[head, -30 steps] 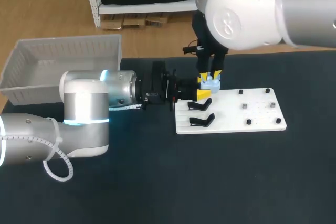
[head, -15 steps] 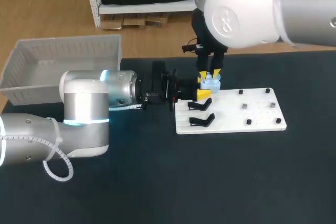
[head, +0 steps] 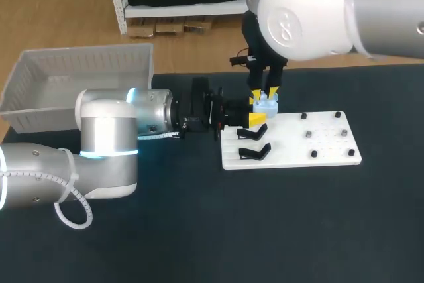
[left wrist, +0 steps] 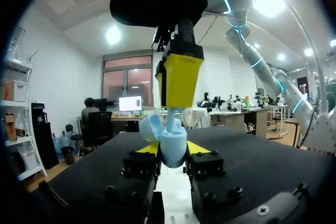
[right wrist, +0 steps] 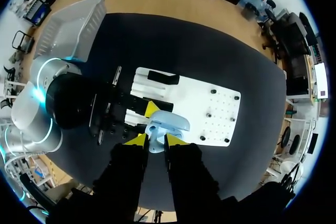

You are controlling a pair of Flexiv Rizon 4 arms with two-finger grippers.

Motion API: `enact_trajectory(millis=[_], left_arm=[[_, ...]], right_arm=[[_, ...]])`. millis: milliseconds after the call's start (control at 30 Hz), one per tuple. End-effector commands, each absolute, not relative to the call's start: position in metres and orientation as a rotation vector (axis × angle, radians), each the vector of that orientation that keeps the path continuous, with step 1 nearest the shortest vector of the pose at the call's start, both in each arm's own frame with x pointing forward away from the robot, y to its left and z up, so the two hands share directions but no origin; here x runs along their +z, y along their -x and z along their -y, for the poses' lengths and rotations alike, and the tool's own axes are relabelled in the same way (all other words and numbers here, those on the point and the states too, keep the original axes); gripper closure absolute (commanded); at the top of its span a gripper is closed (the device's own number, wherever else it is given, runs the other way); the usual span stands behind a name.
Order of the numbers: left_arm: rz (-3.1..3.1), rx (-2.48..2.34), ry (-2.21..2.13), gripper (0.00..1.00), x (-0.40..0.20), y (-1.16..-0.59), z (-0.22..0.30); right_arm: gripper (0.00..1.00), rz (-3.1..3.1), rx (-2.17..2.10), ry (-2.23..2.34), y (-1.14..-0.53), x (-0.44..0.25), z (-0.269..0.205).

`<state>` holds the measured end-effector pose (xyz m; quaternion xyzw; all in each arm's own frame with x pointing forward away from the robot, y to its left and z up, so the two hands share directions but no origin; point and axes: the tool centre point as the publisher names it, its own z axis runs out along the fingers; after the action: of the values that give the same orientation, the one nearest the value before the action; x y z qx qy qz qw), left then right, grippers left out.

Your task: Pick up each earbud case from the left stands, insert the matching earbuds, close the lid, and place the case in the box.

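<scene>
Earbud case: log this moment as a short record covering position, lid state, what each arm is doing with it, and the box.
earbud case: light blue, held at the left end of the white board
lid: open
left gripper: fingers shut on the earbud case from both sides
right gripper: directly above the case, fingers shut on an earbud that reaches down into it
box: far left of the table, apart from both grippers

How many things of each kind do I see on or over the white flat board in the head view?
Light blue earbud case: 1
Empty black stands: 2
Small dark pegs: 6
Total: 9
</scene>
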<state>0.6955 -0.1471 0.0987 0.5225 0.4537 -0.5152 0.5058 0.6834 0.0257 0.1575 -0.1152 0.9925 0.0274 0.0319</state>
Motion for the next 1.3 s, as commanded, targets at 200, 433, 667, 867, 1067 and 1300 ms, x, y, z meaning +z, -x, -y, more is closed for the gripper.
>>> enact_trajectory(millis=[200,433,667,867,1067,1300], left_arm=[[-1.089,-1.241,-1.257,1.00,0.0972,-0.6954,0.1468],[-1.089,-1.241,-1.257,1.00,0.0972,-0.6954,0.1468],[-1.089,-1.241,-1.257,1.00,0.0972,-0.6954,0.1468],[-1.089,-1.241,-1.257,1.00,0.0972,-0.6954,0.1468],[-1.089,-1.241,-1.257,1.00,0.0972,-0.6954,0.1468],[-1.089,-1.241,-1.257,1.00,0.0972,-0.6954,0.1468]], right_arm=[[1.00,-3.053,0.090,0.356,-0.6825,0.1577,-0.0261],[1.00,-3.056,0.093,0.356,-0.6818,0.1568,-0.0261],[1.00,-3.059,0.094,0.354,-0.6813,0.1554,-0.0258],[1.00,-3.057,0.102,0.352,-0.6813,0.1537,-0.0261],[1.00,-3.056,0.104,0.350,-0.6815,0.1525,-0.0260],[1.00,-3.052,0.102,0.348,-0.6817,0.1526,-0.0258]])
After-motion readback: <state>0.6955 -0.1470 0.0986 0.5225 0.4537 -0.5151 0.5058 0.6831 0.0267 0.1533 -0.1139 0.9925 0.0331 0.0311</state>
